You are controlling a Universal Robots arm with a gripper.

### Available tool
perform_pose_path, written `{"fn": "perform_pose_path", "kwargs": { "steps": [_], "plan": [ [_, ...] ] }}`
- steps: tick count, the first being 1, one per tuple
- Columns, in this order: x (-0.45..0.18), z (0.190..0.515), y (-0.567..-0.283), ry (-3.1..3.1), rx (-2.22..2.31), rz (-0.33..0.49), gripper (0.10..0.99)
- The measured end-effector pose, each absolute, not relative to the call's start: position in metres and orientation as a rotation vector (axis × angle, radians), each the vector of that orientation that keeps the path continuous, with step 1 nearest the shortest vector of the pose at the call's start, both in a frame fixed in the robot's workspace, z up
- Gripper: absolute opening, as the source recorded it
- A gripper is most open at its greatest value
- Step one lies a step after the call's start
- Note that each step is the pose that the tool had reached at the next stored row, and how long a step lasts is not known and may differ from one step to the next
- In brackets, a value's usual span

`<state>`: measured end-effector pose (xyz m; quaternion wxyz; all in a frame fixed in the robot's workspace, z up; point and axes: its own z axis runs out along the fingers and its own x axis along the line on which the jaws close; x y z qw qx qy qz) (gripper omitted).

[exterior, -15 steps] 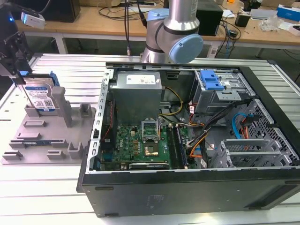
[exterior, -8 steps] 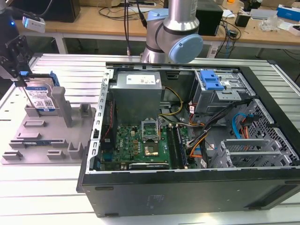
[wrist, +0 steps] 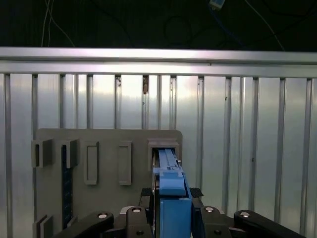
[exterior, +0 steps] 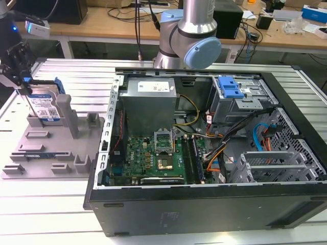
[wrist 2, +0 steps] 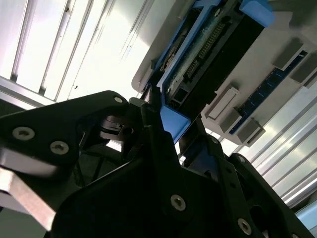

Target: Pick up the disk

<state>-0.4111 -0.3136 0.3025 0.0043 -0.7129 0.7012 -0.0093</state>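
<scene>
The disk [exterior: 45, 106] stands on edge in a slot of the grey fixture plate [exterior: 51, 150] at the exterior view's left, its blue-and-white label facing out and blue rails along its edges. My gripper [exterior: 23, 84] comes down onto its upper corner. In the first wrist view the disk's blue rail [wrist: 171, 198] fills the gap between the two black fingers of my gripper [wrist: 172, 196], which press on it from both sides. The second wrist view shows the disk [wrist 2: 198, 54] end-on, with the gripper [wrist 2: 171, 124] closed over the blue rail.
An open computer case [exterior: 204, 204] lies to the right of the fixture, holding a grey power-supply box [exterior: 148, 102], a motherboard [exterior: 153, 158] and a blue caddy [exterior: 229, 88]. The arm's base [exterior: 189, 41] stands behind it. Ribbed metal table [exterior: 46, 204] surrounds everything.
</scene>
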Motion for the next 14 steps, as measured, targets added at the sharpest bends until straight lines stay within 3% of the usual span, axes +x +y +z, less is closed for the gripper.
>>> {"fn": "perform_pose_path", "kwargs": {
  "steps": [11, 14],
  "plan": [
    [-0.4113, 0.2997, -0.3146, 2.197, -2.233, -0.029, 0.408],
    [-0.4113, 0.2994, -0.3152, 2.197, -2.233, -0.029, 0.365]
  ]
}}
